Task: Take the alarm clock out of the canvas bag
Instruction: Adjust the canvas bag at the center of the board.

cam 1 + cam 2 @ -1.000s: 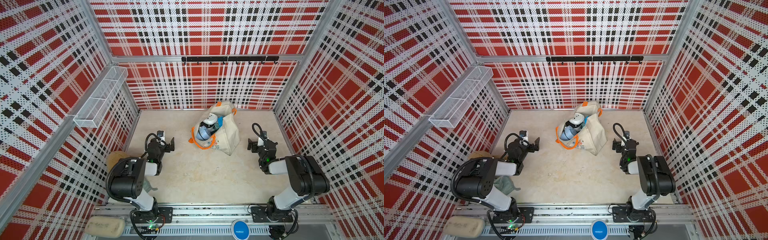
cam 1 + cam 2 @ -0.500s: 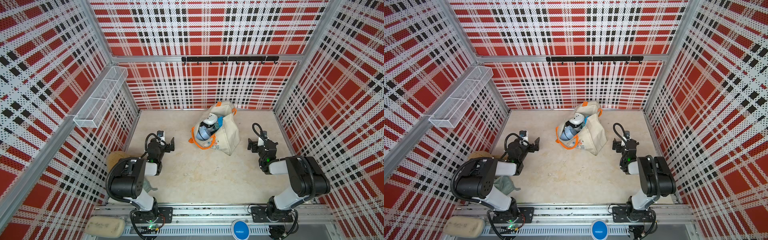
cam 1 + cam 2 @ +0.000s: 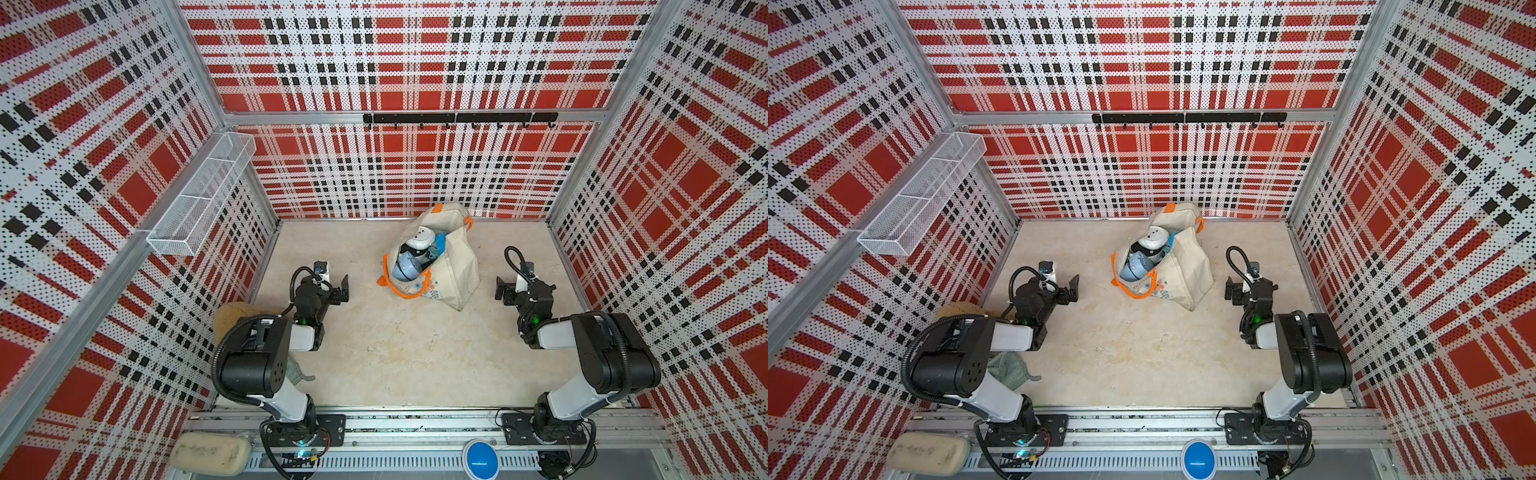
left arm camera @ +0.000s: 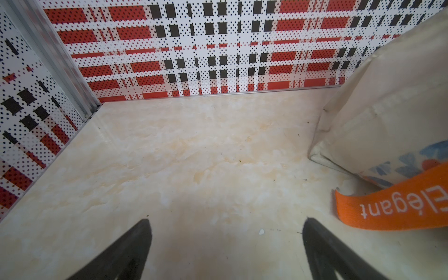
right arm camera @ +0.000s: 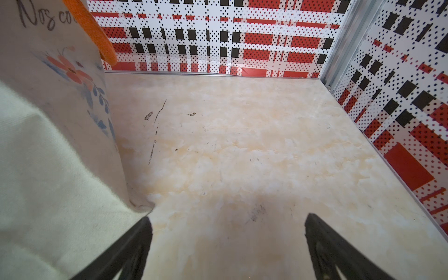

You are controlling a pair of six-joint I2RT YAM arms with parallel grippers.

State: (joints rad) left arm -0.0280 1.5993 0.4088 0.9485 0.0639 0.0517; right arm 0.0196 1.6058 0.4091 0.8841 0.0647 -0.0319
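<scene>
The cream canvas bag (image 3: 451, 272) (image 3: 1183, 276) with orange handles stands near the back wall, its mouth gaping towards the left arm. Inside it lie a round blue-grey thing (image 3: 406, 266) that looks like the alarm clock and a white rounded thing (image 3: 420, 239) behind it. My left gripper (image 3: 341, 289) (image 4: 225, 223) rests low, open and empty, to the left of the bag; an orange handle (image 4: 388, 208) lies beside one finger. On the bag's right side, close to the cloth (image 5: 48, 145), my right gripper (image 3: 502, 291) (image 5: 226, 219) is open and empty.
A white wire basket (image 3: 199, 203) hangs on the left wall and a black hook rail (image 3: 457, 118) on the back wall. A yellow sponge (image 3: 232, 316) and a green cloth (image 3: 297, 372) lie under the left arm. Plaid walls close in three sides.
</scene>
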